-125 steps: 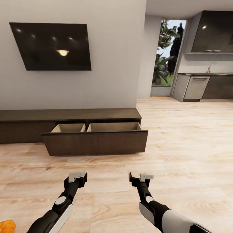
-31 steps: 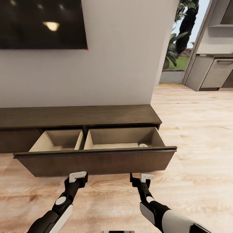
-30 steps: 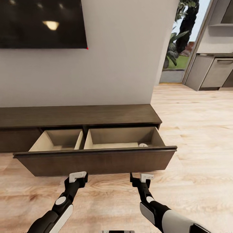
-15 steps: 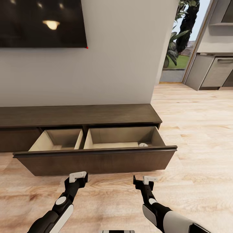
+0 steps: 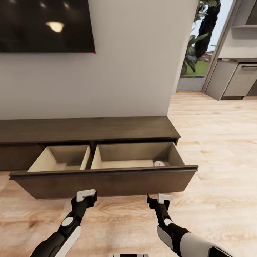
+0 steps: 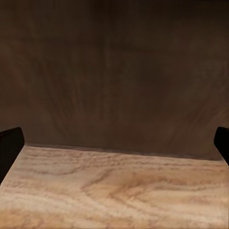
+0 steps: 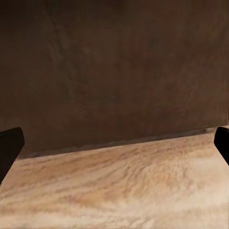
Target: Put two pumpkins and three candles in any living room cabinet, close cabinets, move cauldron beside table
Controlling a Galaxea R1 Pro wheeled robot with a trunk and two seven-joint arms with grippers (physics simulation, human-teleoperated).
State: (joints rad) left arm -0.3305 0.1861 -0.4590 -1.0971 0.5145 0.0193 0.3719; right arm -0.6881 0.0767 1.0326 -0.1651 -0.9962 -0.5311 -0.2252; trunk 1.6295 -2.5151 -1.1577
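Dark wood drawer (image 5: 107, 182) juts toward my two wide, empty tools (image 5: 86, 197) (image 5: 157, 198); creeping closer risks ramming it.

Drawer front (image 5: 103, 184) hides the drawer floor nearest the jaws. Candle (image 5: 159, 163) in the right compartment, beyond the right gripper (image 5: 158, 200): top alone visible, wick too small to tell. TV (image 5: 46, 25) and cabinet (image 5: 85, 129) cut off at the picture's edge. In both wrist views, fingertips (image 6: 9, 148) (image 7: 9, 148) clipped at the edges; dark wood ahead of the jaws blurred.
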